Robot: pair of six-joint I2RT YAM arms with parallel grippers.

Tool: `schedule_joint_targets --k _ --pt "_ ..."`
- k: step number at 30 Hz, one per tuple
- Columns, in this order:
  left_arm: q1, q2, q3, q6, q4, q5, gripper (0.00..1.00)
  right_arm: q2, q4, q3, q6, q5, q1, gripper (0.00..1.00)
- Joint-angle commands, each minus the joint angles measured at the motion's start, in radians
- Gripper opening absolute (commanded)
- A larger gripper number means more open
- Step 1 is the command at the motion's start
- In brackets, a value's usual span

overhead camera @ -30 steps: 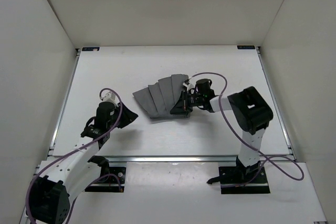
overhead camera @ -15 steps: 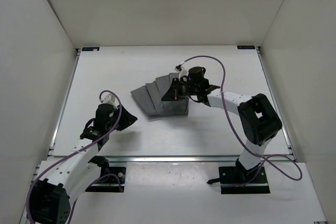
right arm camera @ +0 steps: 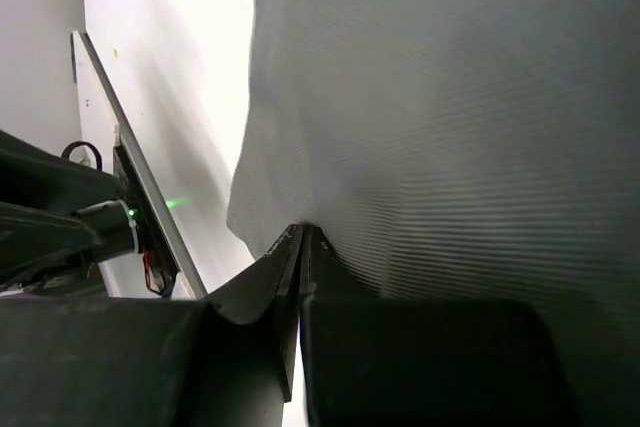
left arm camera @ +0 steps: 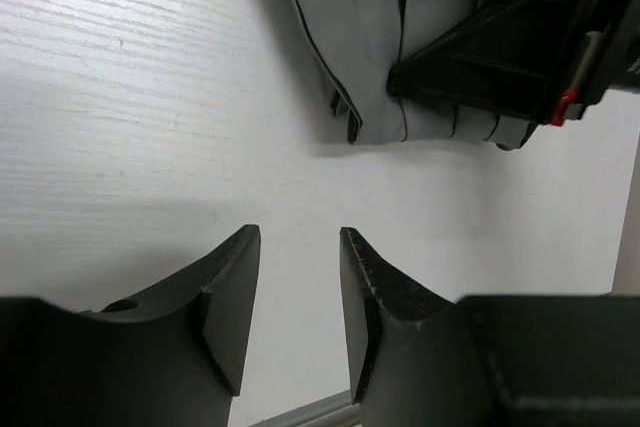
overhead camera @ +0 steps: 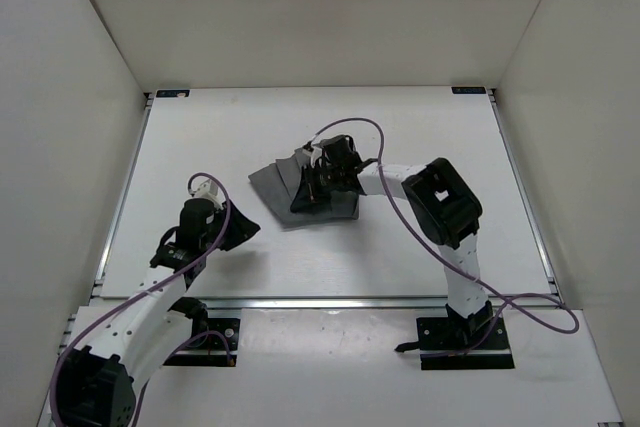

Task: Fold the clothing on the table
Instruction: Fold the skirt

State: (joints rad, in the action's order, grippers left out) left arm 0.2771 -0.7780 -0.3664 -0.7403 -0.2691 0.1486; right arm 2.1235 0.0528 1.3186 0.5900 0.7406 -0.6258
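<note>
1. The right gripper (overhead camera: pixel 312 187) is over the middle of the pleated grey skirt (overhead camera: pixel 270 185). Its fingers are pressed together, and they hold no cloth but slide over the skirt, which lies flat on the table beneath the tips.
2. The left gripper (left arm camera: pixel 297 287) is empty, with its fingers partly spread. It hangs over the white table (overhead camera: pixel 200 137), apart from the skirt.
3. Deciding relation: the skirt lies at mid-table, ahead and to the right of the left gripper. Its near left corner (left arm camera: pixel 352 127) is the closest part, in line with the gap between that gripper's fingers.
4. The skirt's long axis runs left to right across the table. The pleat ridges cross it, fanning from the far side towards the near edge.
5. The right arm is already on the cloth. The left arm is the next nearest and, in my judgement, the free one for the exposed left half.
6. Obstruction: the right gripper body (left arm camera: pixel 500 47) covers the skirt's right portion, and its purple cable (overhead camera: pixel 350 125) loops above. Any left-hand approach past the near left corner risks contact with it.
7. Only table surface (left arm camera: pixel 120 97) shows between the left gripper and the skirt. The edge rail (overhead camera: pixel 330 301) and the white walls (overhead camera: pixel 70 77) are well apart from it
</note>
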Motion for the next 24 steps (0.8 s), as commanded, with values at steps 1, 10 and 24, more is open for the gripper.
schedule_joint_targets --k 1,10,24 --pt "-0.015 -0.006 -0.022 0.057 -0.022 0.044 0.49 -0.100 -0.093 0.085 -0.097 -0.035 0.006 0.00" --pt "0.008 -0.125 -0.147 0.208 -0.182 0.178 0.99 -0.500 -0.338 0.045 -0.237 -0.289 0.122 0.05" --pt "0.068 -0.037 -0.121 0.216 -0.128 0.213 0.99 -0.665 -0.306 -0.219 -0.274 -0.389 0.226 0.64"
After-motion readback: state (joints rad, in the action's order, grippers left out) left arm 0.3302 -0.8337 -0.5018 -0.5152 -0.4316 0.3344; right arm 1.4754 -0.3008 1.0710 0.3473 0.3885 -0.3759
